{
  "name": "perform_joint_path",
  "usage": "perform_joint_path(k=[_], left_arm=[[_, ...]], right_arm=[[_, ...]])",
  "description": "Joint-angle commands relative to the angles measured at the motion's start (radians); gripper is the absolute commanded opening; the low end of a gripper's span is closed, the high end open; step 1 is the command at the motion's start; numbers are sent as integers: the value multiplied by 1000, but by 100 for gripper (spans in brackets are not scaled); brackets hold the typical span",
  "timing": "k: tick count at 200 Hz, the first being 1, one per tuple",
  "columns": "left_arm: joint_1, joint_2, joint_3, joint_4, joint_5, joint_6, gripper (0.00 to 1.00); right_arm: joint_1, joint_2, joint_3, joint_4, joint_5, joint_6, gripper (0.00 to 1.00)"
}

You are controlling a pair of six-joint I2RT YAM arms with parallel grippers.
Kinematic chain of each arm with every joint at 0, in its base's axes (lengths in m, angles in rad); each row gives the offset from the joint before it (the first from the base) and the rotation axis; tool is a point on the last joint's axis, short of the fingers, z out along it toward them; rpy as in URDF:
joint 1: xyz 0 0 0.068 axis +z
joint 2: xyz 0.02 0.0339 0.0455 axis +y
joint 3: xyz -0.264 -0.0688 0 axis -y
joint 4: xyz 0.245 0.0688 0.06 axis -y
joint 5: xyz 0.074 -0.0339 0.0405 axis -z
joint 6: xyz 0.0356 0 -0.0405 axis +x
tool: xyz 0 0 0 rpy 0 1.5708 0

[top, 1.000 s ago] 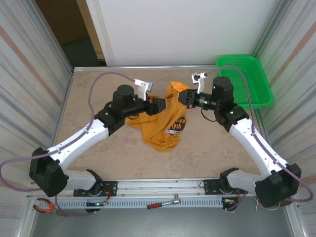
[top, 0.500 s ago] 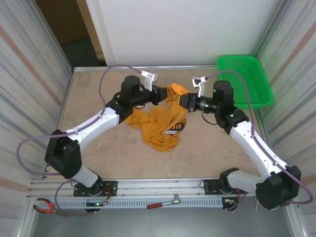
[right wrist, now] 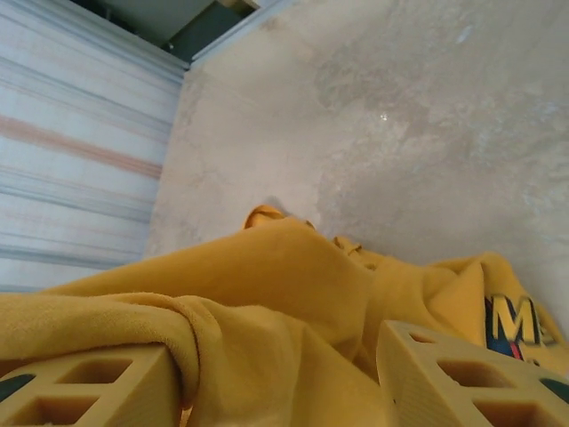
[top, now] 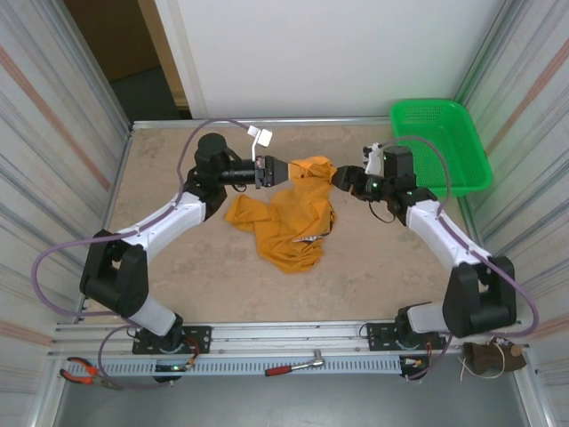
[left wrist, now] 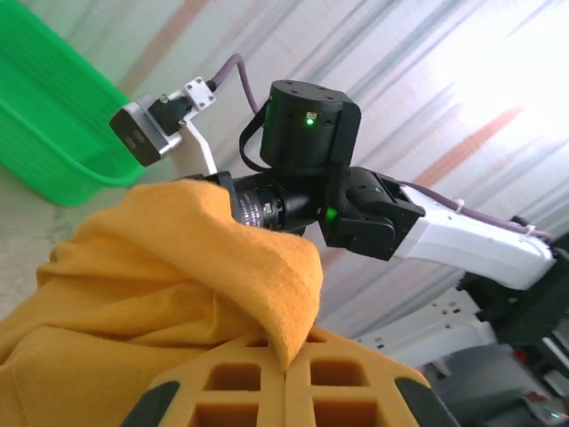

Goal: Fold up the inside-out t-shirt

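1. Beige stone-patterned bench [top: 178,267], walled by ribbed panels on both sides.
2. Left arm [top: 160,227] and right arm [top: 444,236], white and black, both reaching in toward the bench's far middle.
3. Mustard-orange cotton t-shirt [top: 284,222]: crumpled at the middle of the bench. Its far edge is raised between the two end effectors, and a sliver of dark print [top: 313,238] shows on its right.
4. Green plastic mesh basket [top: 444,142], far right corner, apart from the t-shirt.
5. Left end effector [top: 274,170]: pads pressed together, pinching the t-shirt's raised far edge.
6. Right end effector [top: 340,179]: orange fingers [right wrist: 453,378] spread, with cloth bunched loosely between them.
7. Red-handled ratchet [top: 298,365] and orange-handled pliers [top: 84,372], on the near rail.
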Motion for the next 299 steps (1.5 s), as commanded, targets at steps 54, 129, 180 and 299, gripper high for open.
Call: perform_joint_path(k=[54,129,180,299], left_arm=[[-4,-52,50,5,110,-19,0],[-4,-66,48,-6,103,-17,0],[8,-72,62,-166,30,75,8],[-346,-476,-224,-461,-1091,287,55]], right_arm=[[160,-396,68,-221,266,-89,66],[275,-204,184,-246,402,-215,57],[264,-164,281,-273,325,-236,0],[268,-233,228,-231,244,-141,0]])
